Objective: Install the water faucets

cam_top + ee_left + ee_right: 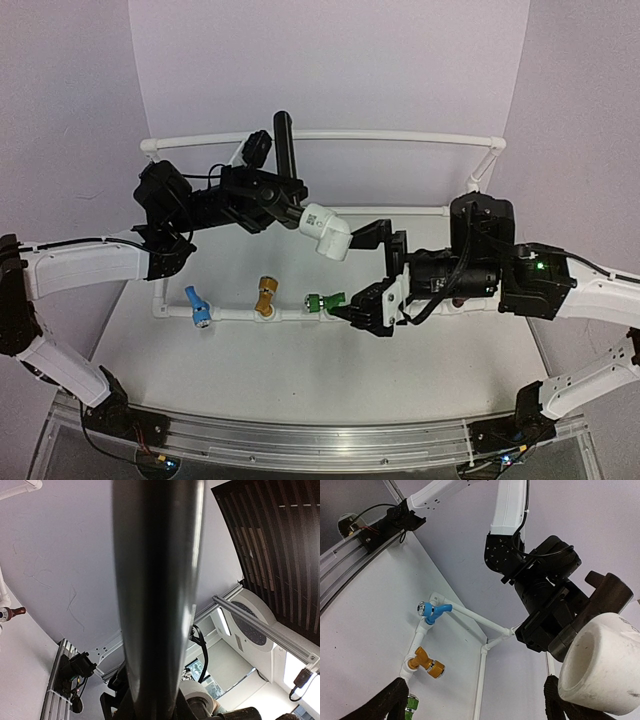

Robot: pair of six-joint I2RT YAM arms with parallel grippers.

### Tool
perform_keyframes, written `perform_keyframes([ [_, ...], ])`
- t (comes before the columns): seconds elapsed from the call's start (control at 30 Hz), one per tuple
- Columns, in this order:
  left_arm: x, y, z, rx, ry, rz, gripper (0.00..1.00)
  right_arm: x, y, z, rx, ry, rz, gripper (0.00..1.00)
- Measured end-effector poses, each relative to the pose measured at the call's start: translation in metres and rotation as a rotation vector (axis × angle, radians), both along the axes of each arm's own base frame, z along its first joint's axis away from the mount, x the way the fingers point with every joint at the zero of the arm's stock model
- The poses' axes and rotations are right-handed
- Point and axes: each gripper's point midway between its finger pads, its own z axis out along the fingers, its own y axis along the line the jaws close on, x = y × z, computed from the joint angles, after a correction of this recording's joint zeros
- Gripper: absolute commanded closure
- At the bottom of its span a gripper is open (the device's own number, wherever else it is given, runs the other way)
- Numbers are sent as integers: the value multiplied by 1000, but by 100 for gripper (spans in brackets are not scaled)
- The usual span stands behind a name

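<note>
My left gripper (pixel 280 195) is shut on the dark grey-black water faucet (pixel 284 150), held in the air above the pipe frame. Its long lever handle points up and fills the middle of the left wrist view (pixel 157 595). The faucet's white pipe fitting (pixel 326 233) points down to the right, toward my right gripper (pixel 368 272). That gripper stands open. In the right wrist view the white fitting (pixel 597 672) hangs just past the right finger (pixel 559 700), with nothing between the fingers.
A white PVC pipe frame (pixel 330 136) lies on the table. Along its near rail sit a blue faucet (pixel 197 307), a gold fitting (pixel 265 297) and a green fitting (pixel 318 301). The green one is just beside my right gripper's lower finger (pixel 362 308).
</note>
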Motion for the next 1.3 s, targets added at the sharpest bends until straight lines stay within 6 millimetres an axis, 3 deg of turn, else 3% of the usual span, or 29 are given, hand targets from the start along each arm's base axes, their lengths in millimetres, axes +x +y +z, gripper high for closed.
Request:
perform_keyframes([
  [0.2,6,0,2,-11,11,35,100,-12,2,3,15,16,47,5],
  [0.4,12,-1,-1,-5,13,63,100,-23,2,17,66,12,78,4],
  [0.93,18,0,-15,26,19,81,100,0,0,20,67,-1,-56,8],
  [1.3,5,2,-21,71,-23,43,100,7,-2,44,114,-23,-82,7],
])
